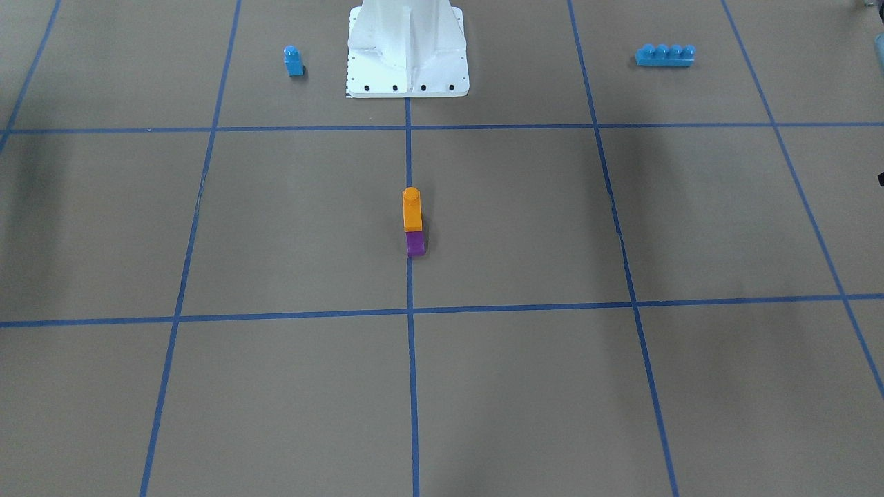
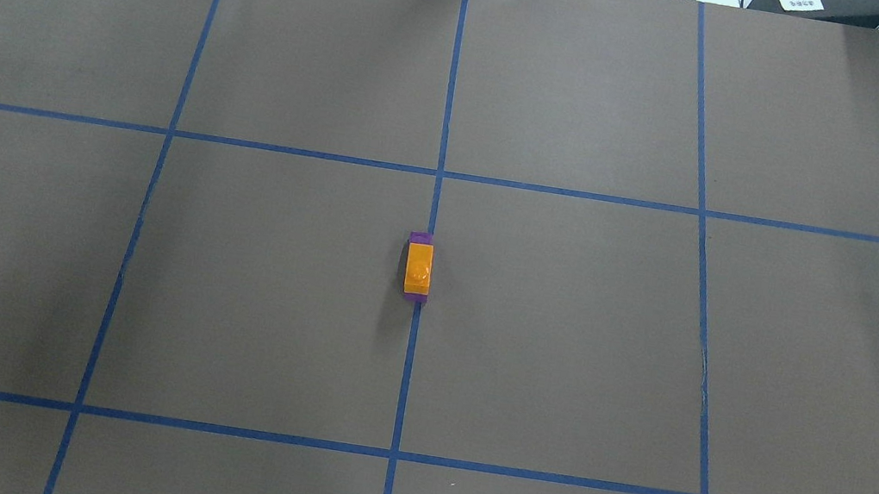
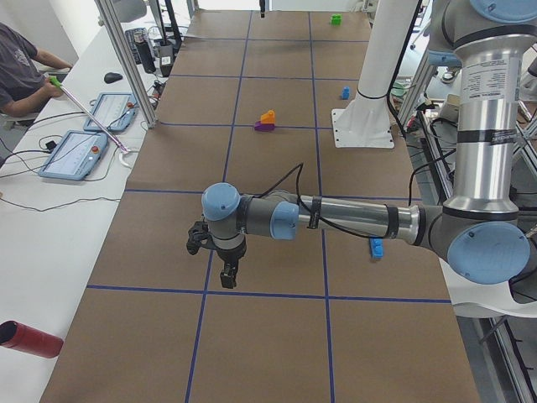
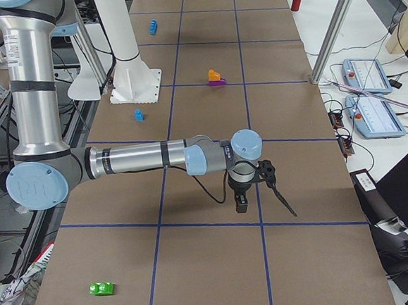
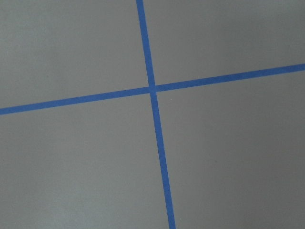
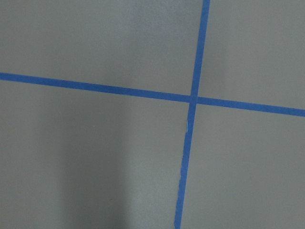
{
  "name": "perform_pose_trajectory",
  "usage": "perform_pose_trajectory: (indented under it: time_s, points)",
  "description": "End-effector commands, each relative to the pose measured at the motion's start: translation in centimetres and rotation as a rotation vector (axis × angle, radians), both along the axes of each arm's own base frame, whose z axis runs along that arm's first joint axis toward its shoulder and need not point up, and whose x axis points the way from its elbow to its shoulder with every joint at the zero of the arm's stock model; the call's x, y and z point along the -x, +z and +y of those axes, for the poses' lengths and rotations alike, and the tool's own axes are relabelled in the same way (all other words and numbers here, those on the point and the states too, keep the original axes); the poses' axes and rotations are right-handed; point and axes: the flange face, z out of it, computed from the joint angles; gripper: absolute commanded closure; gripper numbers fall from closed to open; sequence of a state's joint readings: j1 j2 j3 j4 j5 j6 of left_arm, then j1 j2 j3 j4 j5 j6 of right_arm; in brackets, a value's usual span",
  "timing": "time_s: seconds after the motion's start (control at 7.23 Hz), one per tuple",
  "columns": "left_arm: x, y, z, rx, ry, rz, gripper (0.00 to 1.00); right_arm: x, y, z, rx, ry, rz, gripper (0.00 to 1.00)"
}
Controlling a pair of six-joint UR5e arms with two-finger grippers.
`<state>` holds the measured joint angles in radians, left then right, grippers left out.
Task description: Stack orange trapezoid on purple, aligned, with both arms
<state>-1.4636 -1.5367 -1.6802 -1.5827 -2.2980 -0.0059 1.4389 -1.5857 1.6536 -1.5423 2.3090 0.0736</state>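
Observation:
The orange trapezoid (image 1: 411, 210) sits on top of the purple block (image 1: 415, 244) at the table's centre, on the middle tape line. In the overhead view the orange block (image 2: 418, 268) covers most of the purple one (image 2: 422, 237). The stack stands free, with no gripper near it. My left gripper (image 3: 225, 270) shows only in the exterior left view, far from the stack, over bare table. My right gripper (image 4: 241, 200) shows in the exterior right view and at the top edge of the left one, also far from the stack. I cannot tell whether either is open or shut. Both wrist views show only brown table and blue tape.
A small blue single-stud block (image 1: 293, 61) and a long blue four-stud brick (image 1: 665, 55) lie either side of the white pedestal (image 1: 407, 55). A green block (image 4: 101, 288) lies at the table's right end. A red cylinder (image 3: 29, 339) lies at the left end. An operator sits by control tablets (image 3: 75, 155).

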Motion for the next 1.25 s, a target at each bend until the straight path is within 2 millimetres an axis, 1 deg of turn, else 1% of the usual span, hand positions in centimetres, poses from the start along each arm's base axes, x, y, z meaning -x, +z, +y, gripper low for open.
perform_pose_trajectory:
  time_s: [0.0, 0.14, 0.42, 0.55, 0.69, 1.11]
  points:
    - [-0.03, -0.16, 0.12, -0.001, 0.0, 0.005, 0.0, 0.01, 0.51, 0.09, 0.016, 0.001, -0.001, 0.0]
    - [-0.02, -0.08, 0.12, 0.0, 0.0, 0.003, 0.0, 0.02, 0.79, 0.11, 0.021, 0.001, -0.002, 0.0]
    - [0.01, -0.28, 0.1, -0.006, 0.001, -0.001, 0.0, 0.02, 0.78, 0.1, 0.019, 0.0, -0.002, 0.0]
    - [0.02, -0.05, 0.12, -0.001, 0.001, -0.002, 0.0, 0.02, 0.79, 0.11, 0.02, 0.0, -0.002, 0.0]
    - [0.08, 0.29, 0.79, 0.006, 0.001, -0.001, 0.0, 0.02, 0.72, 0.11, 0.019, 0.0, -0.002, 0.0]
    - [0.06, -0.4, 0.61, -0.009, 0.001, 0.001, 0.0, 0.01, 0.88, 0.19, 0.022, -0.001, -0.001, 0.0]
